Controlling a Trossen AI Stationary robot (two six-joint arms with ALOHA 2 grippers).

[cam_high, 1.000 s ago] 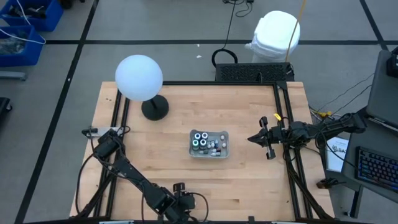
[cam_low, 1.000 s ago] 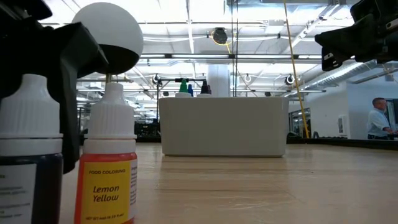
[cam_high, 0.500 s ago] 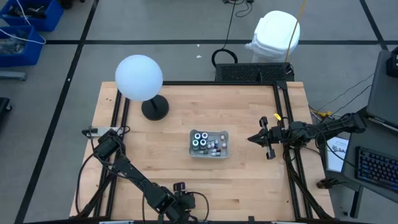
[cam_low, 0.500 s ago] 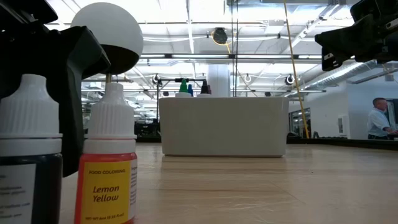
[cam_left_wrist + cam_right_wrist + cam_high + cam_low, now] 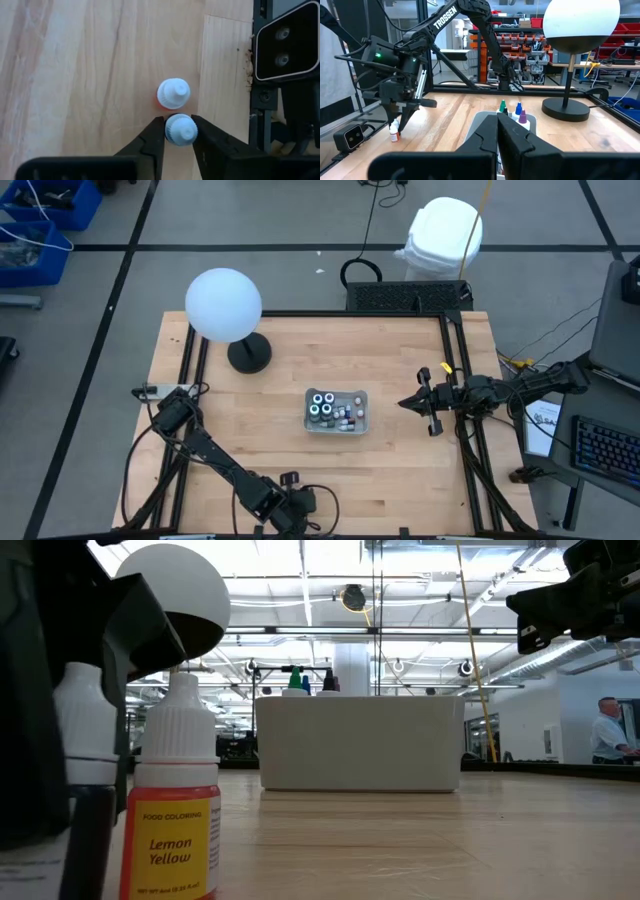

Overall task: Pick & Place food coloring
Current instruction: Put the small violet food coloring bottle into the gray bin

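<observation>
Dark bottle point(image 5: 181, 129) apparently touching both left gripper point(image 5: 179, 136) fingers.

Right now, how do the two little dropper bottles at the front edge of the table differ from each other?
The dark bottle sits between the left gripper fingers, which are closing on its cap; the Lemon Yellow bottle stands free beside it. In the low view the Lemon Yellow bottle shows an orange body and yellow label, while the dark bottle's body looks nearly black and is partly hidden by a finger. Both stand upright with ribbed white caps.
</observation>
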